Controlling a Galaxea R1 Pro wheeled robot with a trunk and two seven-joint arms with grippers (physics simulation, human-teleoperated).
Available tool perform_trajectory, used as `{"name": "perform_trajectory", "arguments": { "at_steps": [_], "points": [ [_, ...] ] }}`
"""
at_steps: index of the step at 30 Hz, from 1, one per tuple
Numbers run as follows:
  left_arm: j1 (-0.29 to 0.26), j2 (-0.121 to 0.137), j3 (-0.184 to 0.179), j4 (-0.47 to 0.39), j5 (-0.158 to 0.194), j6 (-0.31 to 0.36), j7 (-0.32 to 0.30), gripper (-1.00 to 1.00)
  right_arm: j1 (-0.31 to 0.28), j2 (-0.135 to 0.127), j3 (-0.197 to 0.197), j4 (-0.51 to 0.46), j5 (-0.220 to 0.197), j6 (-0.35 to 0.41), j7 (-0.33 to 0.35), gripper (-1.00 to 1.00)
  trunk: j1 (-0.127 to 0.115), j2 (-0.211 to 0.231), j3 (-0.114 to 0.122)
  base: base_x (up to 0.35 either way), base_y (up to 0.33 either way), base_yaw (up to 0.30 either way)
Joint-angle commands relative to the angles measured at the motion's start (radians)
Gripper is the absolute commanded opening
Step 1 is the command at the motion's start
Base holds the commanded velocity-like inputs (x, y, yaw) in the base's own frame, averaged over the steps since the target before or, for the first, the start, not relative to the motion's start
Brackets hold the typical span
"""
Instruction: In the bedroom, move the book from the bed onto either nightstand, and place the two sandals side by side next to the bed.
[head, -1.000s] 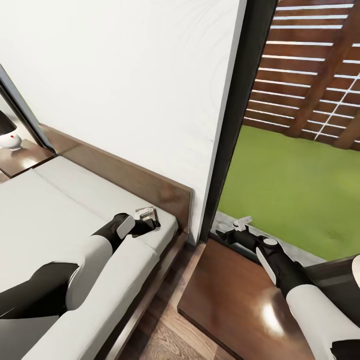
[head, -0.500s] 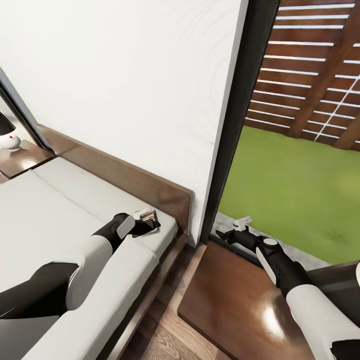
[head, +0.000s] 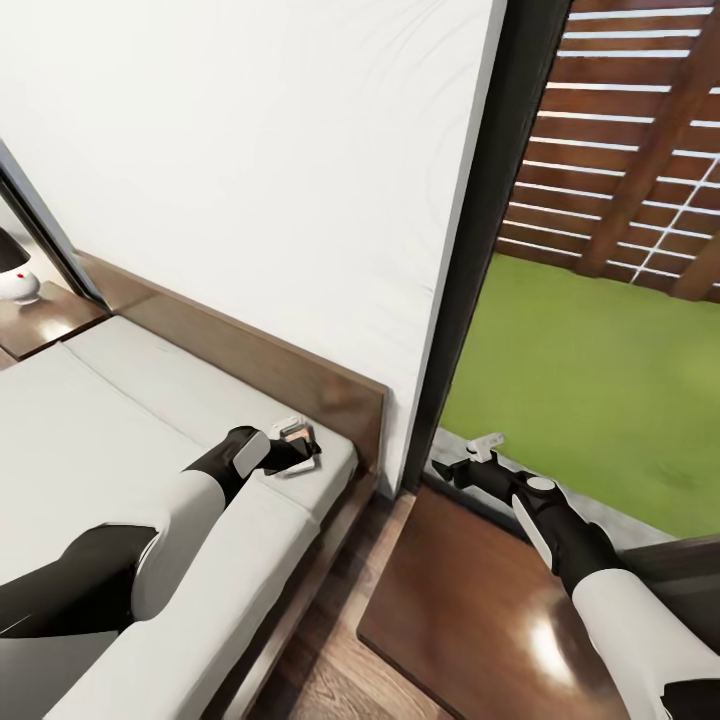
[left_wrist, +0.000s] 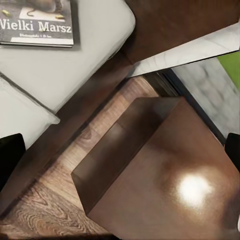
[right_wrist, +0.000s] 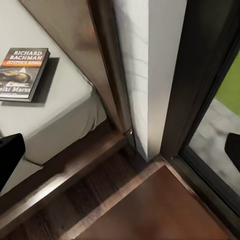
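Left gripper hovers over the book on the bed (jaws wide, pre-grasp); right gripper spread, idle.

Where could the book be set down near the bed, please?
The glossy dark cabinet top, between the bed frame and the window, looks bare. The mattress corner by the headboard is crowded: the book lies there, with the left gripper close by.
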Motion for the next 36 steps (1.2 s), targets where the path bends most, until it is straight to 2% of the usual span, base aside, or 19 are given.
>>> {"name": "perform_trajectory", "arguments": {
  "at_steps": [1,13,24,25,31,32,35,36],
  "points": [
    [0.0,0.0,0.0,0.0,0.0,0.0,0.0,1.0,0.0,0.0,0.0,0.0,0.0,0.0,0.0,1.0,0.0,0.0,0.0,0.102,0.022,0.0],
    [0.0,-0.005,0.001,-0.005,0.0,0.001,0.0,1.0,0.0,0.0,0.0,0.0,0.0,0.0,0.001,1.0,0.0,0.0,0.0,0.051,0.005,0.0],
    [0.0,0.002,-0.004,-0.008,-0.007,0.002,0.001,1.0,0.0,0.001,0.0,0.003,-0.004,0.0,0.002,1.0,0.042,-0.077,-0.034,0.001,0.0,0.0],
    [-0.001,0.0,0.0,-0.116,-0.035,0.072,0.004,1.0,0.0,-0.004,-0.003,-0.003,-0.008,0.001,0.0,1.0,0.046,-0.084,-0.038,0.0,0.0,0.0],
    [-0.003,-0.001,-0.001,-0.192,-0.04,0.125,0.007,1.0,0.0,-0.007,-0.005,-0.003,-0.01,0.002,0.001,1.0,0.069,-0.126,-0.056,0.0,0.0,0.0],
    [-0.014,0.027,0.001,-0.207,-0.04,0.186,0.044,1.0,0.0,0.0,-0.001,-0.004,-0.011,0.002,0.0,1.0,0.073,-0.133,-0.06,0.0,0.0,0.0],
    [-0.032,0.048,0.002,-0.208,-0.039,0.222,0.068,1.0,0.0,0.002,0.001,-0.004,-0.011,0.002,0.001,1.0,0.084,-0.154,-0.069,0.0,0.0,0.0],
    [-0.061,0.063,0.002,-0.209,-0.039,0.242,0.076,1.0,0.0,0.003,0.001,-0.005,-0.011,0.002,0.001,1.0,0.088,-0.161,-0.072,0.0,0.0,0.0]
  ]
}}
